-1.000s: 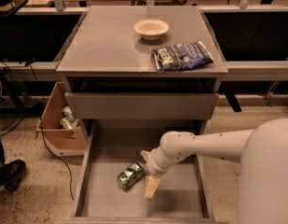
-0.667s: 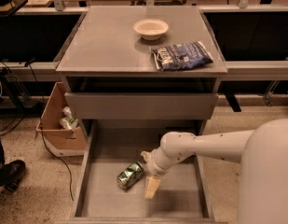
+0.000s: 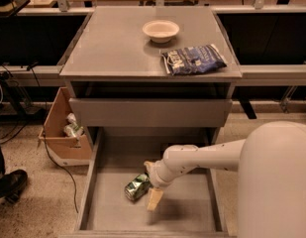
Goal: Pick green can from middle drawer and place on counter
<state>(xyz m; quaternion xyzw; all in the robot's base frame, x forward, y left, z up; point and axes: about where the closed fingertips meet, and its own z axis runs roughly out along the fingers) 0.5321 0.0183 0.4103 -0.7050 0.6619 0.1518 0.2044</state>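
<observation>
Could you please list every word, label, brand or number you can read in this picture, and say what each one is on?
Nothing here can be read with confidence.
Dark blue chip bag on the counter: white lettering, too blurred to read.
Green can in the middle drawer: markings too blurred to read.
Gripper, down in the drawer right beside the can: no lettering visible.
White bowl: no text.

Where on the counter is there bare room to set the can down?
The counter is bare across its left half and near-left corner, left of the bowl and chip bag. The right side is crowded: bowl at the back, bag near the front-right edge. The gripper is down in the drawer beside the can.
</observation>
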